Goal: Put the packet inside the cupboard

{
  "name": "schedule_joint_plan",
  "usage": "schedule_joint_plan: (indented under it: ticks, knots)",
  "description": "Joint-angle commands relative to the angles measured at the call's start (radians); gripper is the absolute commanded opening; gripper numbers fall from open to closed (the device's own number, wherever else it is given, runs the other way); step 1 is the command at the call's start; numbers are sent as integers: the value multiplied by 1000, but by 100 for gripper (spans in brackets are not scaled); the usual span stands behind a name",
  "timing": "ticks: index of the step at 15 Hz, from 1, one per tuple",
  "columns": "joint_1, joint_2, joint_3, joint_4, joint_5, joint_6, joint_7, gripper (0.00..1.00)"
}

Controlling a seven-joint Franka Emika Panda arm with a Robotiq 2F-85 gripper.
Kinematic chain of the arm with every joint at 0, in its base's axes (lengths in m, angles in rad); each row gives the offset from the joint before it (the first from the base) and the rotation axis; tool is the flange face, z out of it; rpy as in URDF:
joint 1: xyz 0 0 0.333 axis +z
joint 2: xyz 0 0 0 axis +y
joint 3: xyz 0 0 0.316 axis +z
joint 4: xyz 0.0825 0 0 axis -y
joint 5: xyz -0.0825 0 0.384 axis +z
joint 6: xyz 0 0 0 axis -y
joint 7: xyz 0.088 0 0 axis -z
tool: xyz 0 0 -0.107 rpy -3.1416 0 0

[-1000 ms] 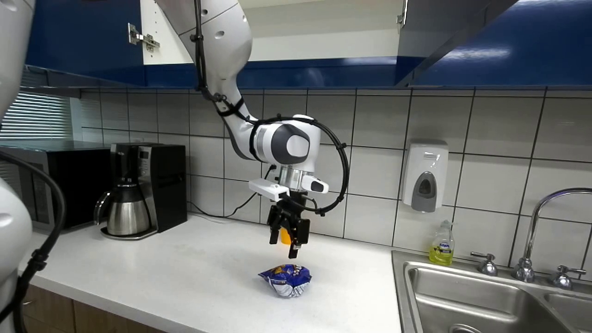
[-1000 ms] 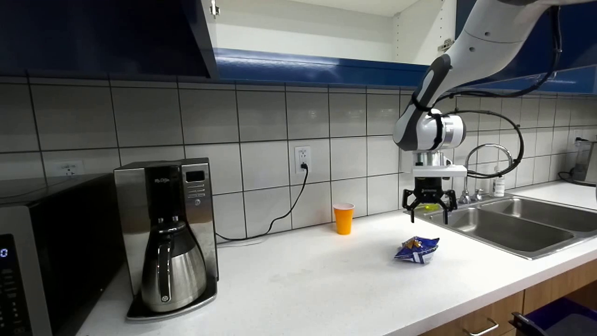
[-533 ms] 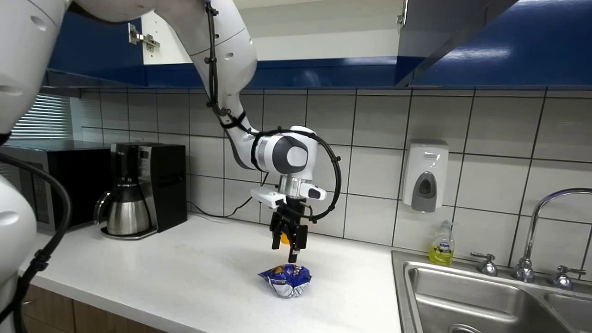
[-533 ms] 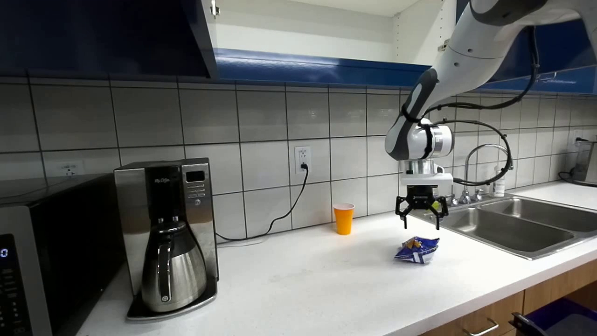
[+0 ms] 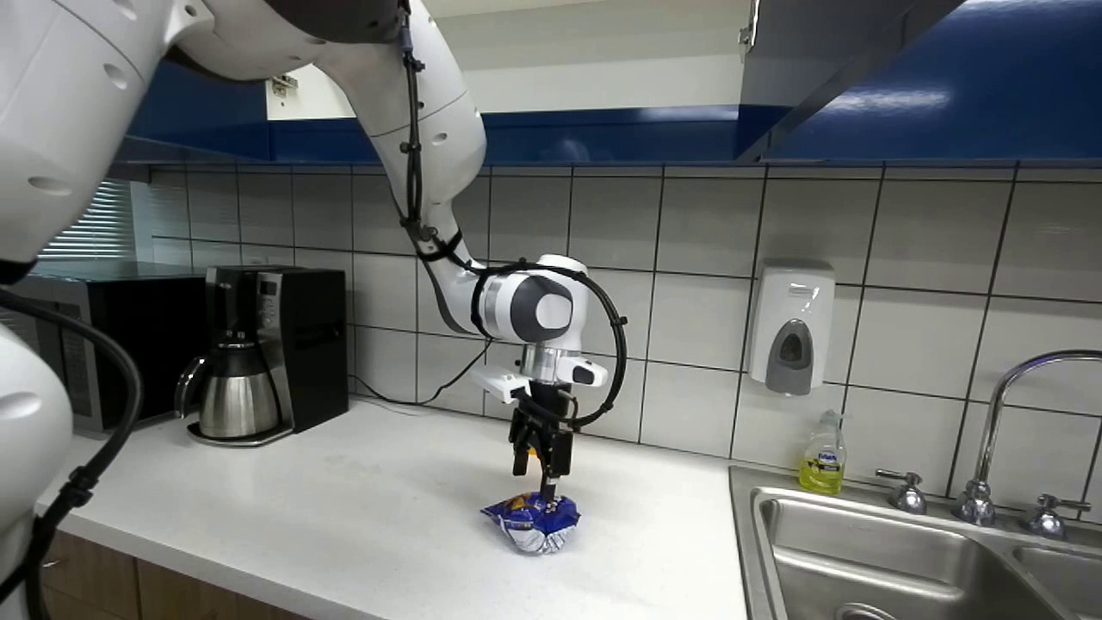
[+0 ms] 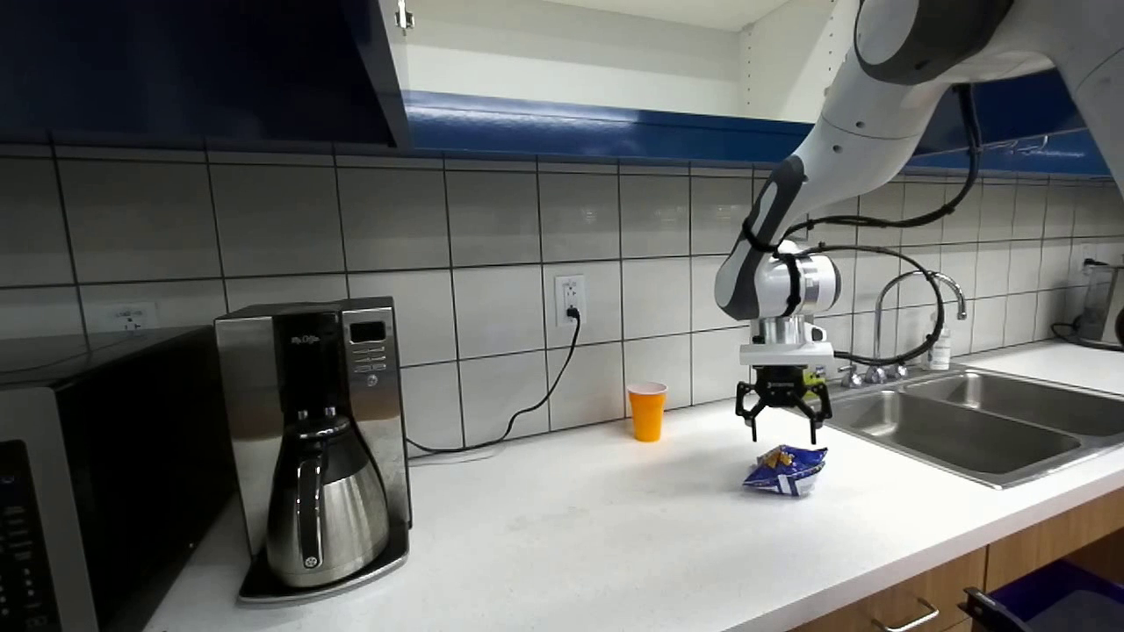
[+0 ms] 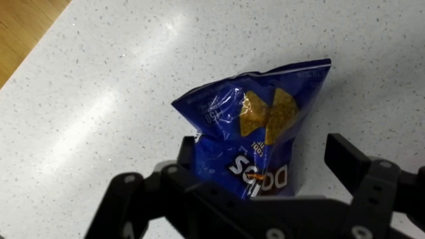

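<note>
The packet is a blue chip bag (image 5: 532,523) lying on the white counter, also seen in an exterior view (image 6: 784,471) and the wrist view (image 7: 245,129). My gripper (image 5: 535,484) is open and just above the packet; it shows in an exterior view too (image 6: 783,440). In the wrist view the fingers (image 7: 262,146) stand on either side of the packet's lower part, with a gap at one side. The palm hides the packet's near end. The cupboard (image 5: 603,133) is open above the counter, its white interior showing; its blue bottom edge shows in an exterior view (image 6: 597,123).
An orange cup (image 6: 647,412) stands by the tiled wall. A coffee maker (image 6: 334,456) and a microwave (image 6: 114,474) stand along the counter. The sink (image 5: 869,542) and a soap bottle (image 5: 823,456) are on the opposite side. An open cupboard door (image 5: 826,77) juts out.
My gripper has moved down towards the packet and, in an exterior view, a little to the left. It has stayed open. The packet has not moved.
</note>
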Motion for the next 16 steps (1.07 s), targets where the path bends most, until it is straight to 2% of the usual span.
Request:
schedule_joint_plan:
  ticks: [1,16]
  knots:
    - [5,46,3,51,20,6,44,100]
    - [17,126,-1,122,20,5,102,100]
